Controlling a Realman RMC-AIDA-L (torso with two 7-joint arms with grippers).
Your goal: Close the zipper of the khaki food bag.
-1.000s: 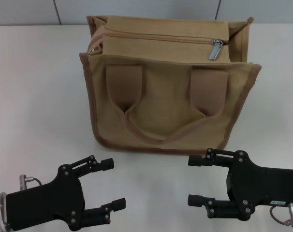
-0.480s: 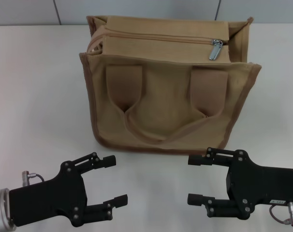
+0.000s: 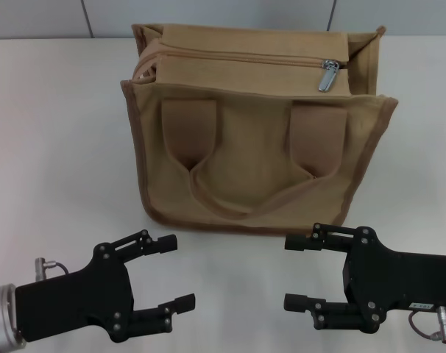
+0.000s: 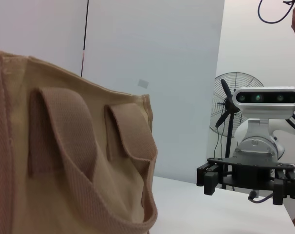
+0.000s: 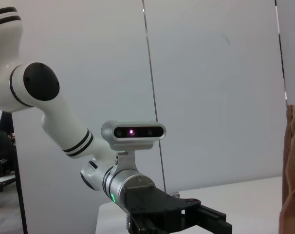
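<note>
The khaki food bag point(image 3: 256, 158) stands upright on the white table, its looped strap handle facing me. The zipper point(image 3: 238, 59) runs along its top, and the silver pull tab point(image 3: 327, 75) hangs near the right end. My left gripper point(image 3: 176, 271) is open and empty, low over the table in front of the bag's left side. My right gripper point(image 3: 292, 272) is open and empty in front of the bag's right side. Neither touches the bag. The left wrist view shows the bag's handle side point(image 4: 64, 161) close up and the right gripper point(image 4: 245, 178) farther off.
The white table point(image 3: 54, 147) extends on both sides of the bag, with a grey wall behind it. The right wrist view shows the left arm point(image 5: 64, 131) and a strip of the bag's edge point(image 5: 293, 170). A fan point(image 4: 230, 107) stands in the background.
My left gripper has crept slightly forward toward the bag. The right gripper has barely moved, and the bag and pull tab are unchanged.
</note>
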